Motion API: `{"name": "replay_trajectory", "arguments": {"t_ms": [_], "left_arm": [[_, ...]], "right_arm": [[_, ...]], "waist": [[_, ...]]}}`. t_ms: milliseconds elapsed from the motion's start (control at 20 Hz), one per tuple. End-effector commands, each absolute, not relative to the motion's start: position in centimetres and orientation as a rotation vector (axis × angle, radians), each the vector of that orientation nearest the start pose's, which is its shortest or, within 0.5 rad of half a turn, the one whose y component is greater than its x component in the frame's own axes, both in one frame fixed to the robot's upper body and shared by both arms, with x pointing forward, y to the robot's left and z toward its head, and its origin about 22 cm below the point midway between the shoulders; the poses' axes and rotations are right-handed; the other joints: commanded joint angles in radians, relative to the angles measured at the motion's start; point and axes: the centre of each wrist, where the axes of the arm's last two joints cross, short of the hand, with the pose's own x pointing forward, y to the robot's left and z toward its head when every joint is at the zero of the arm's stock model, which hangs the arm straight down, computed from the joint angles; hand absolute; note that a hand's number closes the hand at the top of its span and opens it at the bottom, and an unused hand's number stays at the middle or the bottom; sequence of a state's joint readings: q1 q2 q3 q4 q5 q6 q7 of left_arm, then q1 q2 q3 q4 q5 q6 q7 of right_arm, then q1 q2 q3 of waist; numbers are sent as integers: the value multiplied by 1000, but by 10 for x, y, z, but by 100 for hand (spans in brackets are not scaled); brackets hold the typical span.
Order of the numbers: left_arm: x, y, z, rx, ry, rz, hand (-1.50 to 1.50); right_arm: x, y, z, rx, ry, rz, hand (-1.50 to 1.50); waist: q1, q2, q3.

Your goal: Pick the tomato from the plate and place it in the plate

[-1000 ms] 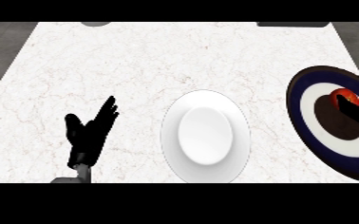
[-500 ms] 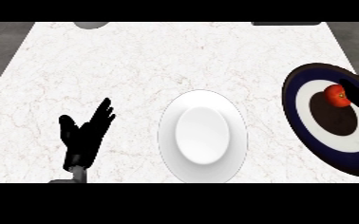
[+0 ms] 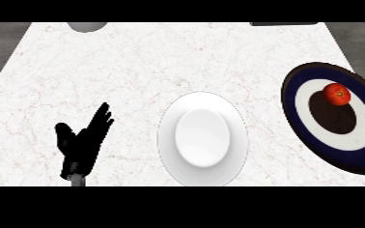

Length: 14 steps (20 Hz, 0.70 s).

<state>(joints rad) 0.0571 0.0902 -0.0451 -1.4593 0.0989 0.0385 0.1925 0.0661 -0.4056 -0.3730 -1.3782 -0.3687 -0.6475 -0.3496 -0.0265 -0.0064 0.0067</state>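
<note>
A red tomato lies on a dark blue plate with a white ring and black centre, at the right edge of the counter. An empty white plate sits at the lower middle. My left hand is open at the lower left, fingers pointing up and right, well left of the white plate and touching nothing. My right hand shows nowhere in the head view.
The white marble counter stretches across the view. A grey round object peeks in at the top left edge, and a dark flat object at the top right edge.
The view has shifted, so the plates and tomato sit further left and more of the blue plate shows. The left hand keeps its open pose.
</note>
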Motion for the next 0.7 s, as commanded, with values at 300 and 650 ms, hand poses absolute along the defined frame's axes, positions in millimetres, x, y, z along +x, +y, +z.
{"name": "replay_trajectory", "arguments": {"t_ms": [300,650], "left_arm": [[231,247,-37,26,-1177,-7,0],[227,235,-37,10,-1186,6,0]], "right_arm": [[79,-443,-44,-878,-1714,-534,-150],[39,-407,-84,-958,-1612,-468,-150]], "waist": [[14,5,-7],[22,6,-7]]}}
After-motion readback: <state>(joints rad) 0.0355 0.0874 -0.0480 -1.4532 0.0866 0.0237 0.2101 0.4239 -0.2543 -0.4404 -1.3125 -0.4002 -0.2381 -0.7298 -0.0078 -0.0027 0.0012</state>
